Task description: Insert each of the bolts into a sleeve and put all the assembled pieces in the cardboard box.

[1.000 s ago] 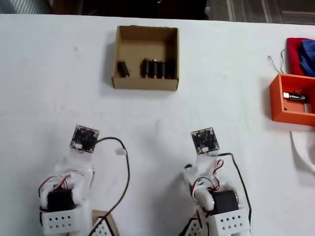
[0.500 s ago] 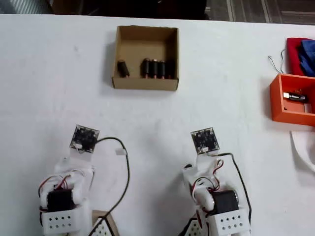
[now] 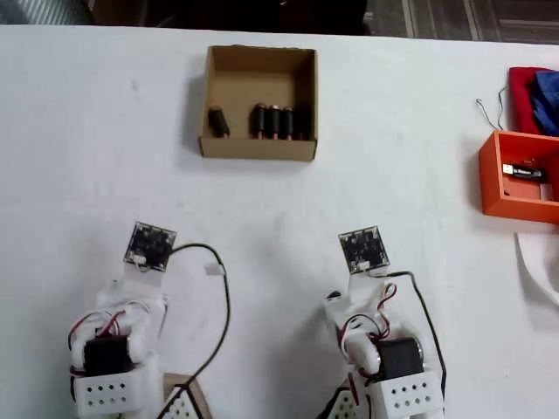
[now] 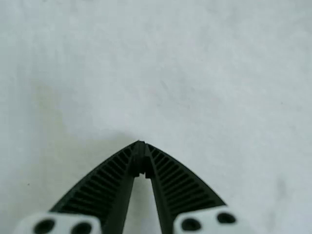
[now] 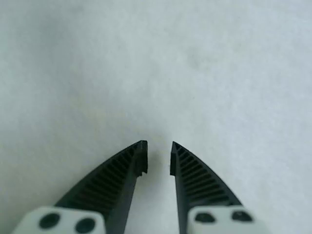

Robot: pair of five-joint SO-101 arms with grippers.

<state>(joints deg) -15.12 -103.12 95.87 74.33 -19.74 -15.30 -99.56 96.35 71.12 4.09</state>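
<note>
My left jaws (image 4: 140, 146) are squeezed together and my right jaws (image 5: 158, 151) are a little apart. Both hold nothing and rest by the tabletop's near edge. The bolts in sleeves (image 3: 273, 121), five I think, lie in the cardboard box (image 3: 260, 61) near the far edge, so my job looks done.

An orange bin (image 3: 517, 206) holding a small black gadget (image 3: 524, 171) sits at the white bench's (image 3: 419, 113) edge, just beside a red cloth (image 3: 522, 92).

White table (image 3: 419, 113), evenly lit, with a dark strip of room (image 3: 262, 10) beyond its far edge.
</note>
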